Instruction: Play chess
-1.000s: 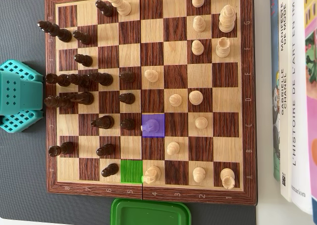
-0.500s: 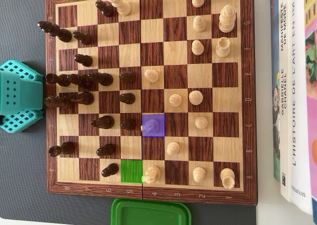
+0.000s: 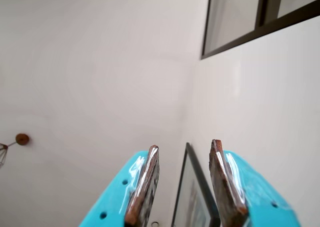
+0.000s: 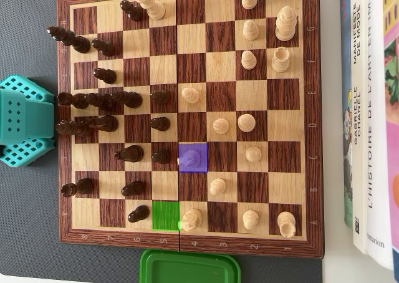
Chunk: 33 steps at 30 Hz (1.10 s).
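While the wrist view looks up at a pale wall and a dark-framed window point(image 3: 260, 22), the gripper point(image 3: 185, 184) shows its two teal fingers parted by a clear gap, with nothing between them.

In the overhead view the arm's teal base point(image 4: 22, 121) sits at the left edge of the chessboard point(image 4: 315, 108), well apart from the play. A purple highlight covers a light knight on its square near the board's centre line, and a green square point(image 4: 165, 215) is marked lower down, beside a light knight point(image 4: 192, 219). The highlighted knight looks to be light turned wood, stiff and smooth, easily tipped; a grip just under its head seems safest, given the dark pawn point(image 4: 160, 156) on the adjacent square.
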Motion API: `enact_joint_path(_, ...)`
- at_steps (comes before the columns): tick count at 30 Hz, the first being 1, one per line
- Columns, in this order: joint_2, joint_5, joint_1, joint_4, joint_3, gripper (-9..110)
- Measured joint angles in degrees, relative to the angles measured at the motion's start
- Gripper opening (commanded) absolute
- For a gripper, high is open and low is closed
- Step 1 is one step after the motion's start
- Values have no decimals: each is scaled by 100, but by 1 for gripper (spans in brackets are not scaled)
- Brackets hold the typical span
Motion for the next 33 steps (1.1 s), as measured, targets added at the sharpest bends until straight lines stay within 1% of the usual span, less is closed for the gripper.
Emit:
enact_joint_path(7,0,0,18,26,0,16)
enact_joint_path(12,0,0,18,747,-97,16)
enact_joint_path(20,9,-18,18,2786,-809,16)
enact_joint_path(33,9,-18,-26,6750,-1837,16)
